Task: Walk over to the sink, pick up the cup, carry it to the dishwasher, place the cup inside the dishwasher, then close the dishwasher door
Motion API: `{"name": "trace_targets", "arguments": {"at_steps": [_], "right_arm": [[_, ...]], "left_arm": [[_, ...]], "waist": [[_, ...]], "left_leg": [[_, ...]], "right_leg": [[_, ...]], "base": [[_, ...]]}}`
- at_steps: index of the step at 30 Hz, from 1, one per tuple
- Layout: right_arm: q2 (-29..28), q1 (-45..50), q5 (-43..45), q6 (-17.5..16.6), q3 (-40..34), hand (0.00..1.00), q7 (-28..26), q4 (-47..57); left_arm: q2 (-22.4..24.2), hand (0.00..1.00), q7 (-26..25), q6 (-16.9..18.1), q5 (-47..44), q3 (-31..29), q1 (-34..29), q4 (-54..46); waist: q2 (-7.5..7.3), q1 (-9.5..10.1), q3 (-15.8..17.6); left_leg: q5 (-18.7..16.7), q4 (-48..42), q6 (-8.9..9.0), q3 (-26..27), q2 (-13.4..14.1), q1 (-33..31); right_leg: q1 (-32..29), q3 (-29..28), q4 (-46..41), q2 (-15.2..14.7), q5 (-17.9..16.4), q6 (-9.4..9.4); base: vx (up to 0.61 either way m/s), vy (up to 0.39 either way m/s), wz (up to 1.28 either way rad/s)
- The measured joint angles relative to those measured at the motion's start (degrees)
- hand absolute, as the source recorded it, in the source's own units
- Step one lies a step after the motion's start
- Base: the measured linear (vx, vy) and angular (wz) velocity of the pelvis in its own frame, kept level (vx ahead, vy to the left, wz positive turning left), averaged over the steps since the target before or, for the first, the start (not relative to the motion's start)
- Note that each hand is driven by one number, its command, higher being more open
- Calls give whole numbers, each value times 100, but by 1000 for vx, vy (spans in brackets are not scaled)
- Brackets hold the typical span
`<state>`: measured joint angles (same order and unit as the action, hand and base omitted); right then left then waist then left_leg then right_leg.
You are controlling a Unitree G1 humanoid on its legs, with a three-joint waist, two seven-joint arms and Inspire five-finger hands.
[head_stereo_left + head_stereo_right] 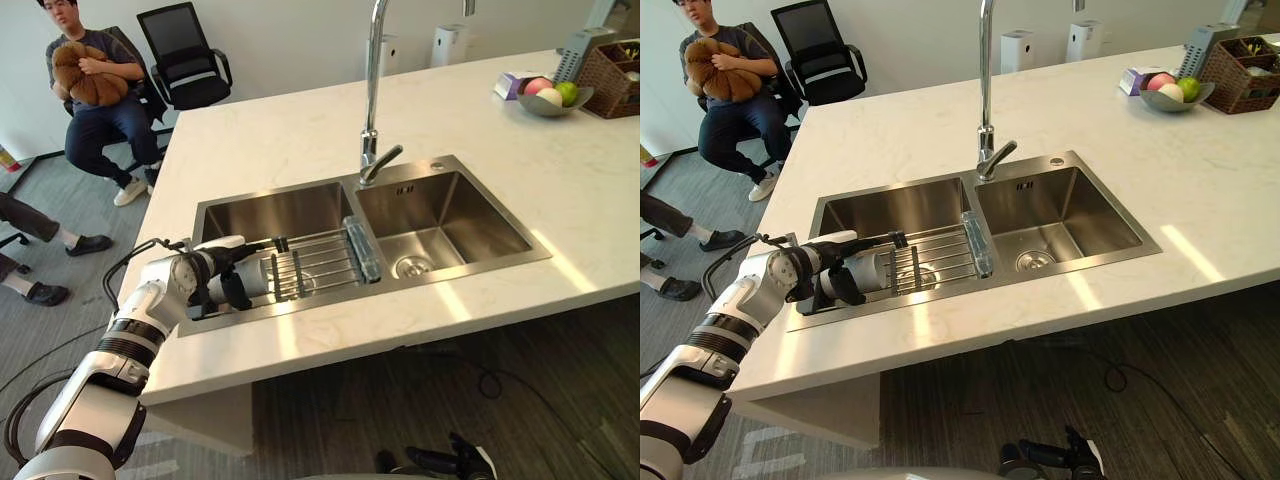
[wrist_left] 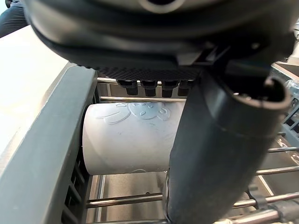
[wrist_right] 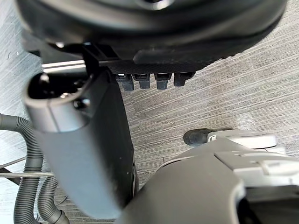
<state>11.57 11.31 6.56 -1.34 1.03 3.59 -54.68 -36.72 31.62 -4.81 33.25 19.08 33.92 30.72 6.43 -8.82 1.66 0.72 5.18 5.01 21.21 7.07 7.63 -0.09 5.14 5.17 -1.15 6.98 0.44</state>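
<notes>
cup (image 2: 131, 140) may slip or snag coming out of the sink

the cup lies on its side on the wire rack (image 1: 320, 262) that spans the left basin of the sink (image 1: 250, 212). one end sits close against the rack's grey end frame (image 2: 42, 140). the left hand (image 1: 215, 280) sits over it with the thumb across the near side of the cup's wall. i cannot tell from these views whether that hold is clamped tight. the right hand (image 1: 462, 462) hangs slack low near the floor, holding nothing.

the main risk, as i judge it, is the cup's shape and pose. its wall is smooth and round and it rests sideways on parallel rods, so an off-centre squeeze could roll it along the rack or squirt it out. a lift begun on a loose hold would likely drop it back onto the rods or down into the basin.

the second risk is the tight corner. the hand works between the end frame and the basin rim, so a slanted pull could hook a rod and drag the whole rack. it could also knock the cup against the rim.

turning away afterwards needs care too, since a seated person (image 1: 95, 90) and another person's legs (image 1: 40, 225) are near the counter's (image 1: 300, 120) left end.
</notes>
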Motion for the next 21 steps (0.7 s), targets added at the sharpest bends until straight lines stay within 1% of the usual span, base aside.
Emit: {"name": "trace_targets", "arguments": {"at_steps": [5, 12, 13, 15, 16, 21], "right_arm": [[-2, -1, -2, 1, 1, 100, -9, -1], [7, -6, -15, 23, 51, 100, -10, -7], [7, -5, -17, 29, 51, 100, -15, -11], [7, -1, -21, 30, 51, 100, -20, -17], [7, -5, -22, 30, 51, 100, -25, -38], [-3, -30, -22, 23, 51, 100, -62, -48]], "left_arm": [[168, 100, -55, -78, 206, -32, 0, 179], [441, 100, -343, -178, 658, -84, -1, 414], [496, 0, -406, -186, 724, -105, -3, 509], [594, 0, -445, -210, 790, -175, -36, 600], [692, 0, -605, -231, 965, -235, -99, 628], [817, 0, -970, -419, 1306, -554, -107, 983]], "waist": [[-7, -16, -3], [-27, -37, -11], [-61, -51, -7], [-61, -65, -32], [-72, -67, -38], [-77, -172, -41]], "left_leg": [[-18, -1, 8, 4, 5, 5], [-36, -1, 5, 4, 3, 87], [-42, 0, 14, 4, 3, 90], [-46, 0, 19, 4, 4, 93], [-49, 0, 21, 5, 6, 95], [-61, 0, 37, 33, 23, 102]], "right_leg": [[2, -2, 0, 6, -8, 11], [87, -3, 1, 3, -39, 46], [89, -4, 2, 4, -55, 65], [91, -4, 2, 5, -59, 65], [92, -5, 2, 7, -68, 66], [87, -33, 2, 27, -69, 64]], "base": [[0, 0, 0], [-5, 0, 0], [0, 0, 0], [0, 0, 0], [-34, -5, 0], [-17, -5, -3]]}}
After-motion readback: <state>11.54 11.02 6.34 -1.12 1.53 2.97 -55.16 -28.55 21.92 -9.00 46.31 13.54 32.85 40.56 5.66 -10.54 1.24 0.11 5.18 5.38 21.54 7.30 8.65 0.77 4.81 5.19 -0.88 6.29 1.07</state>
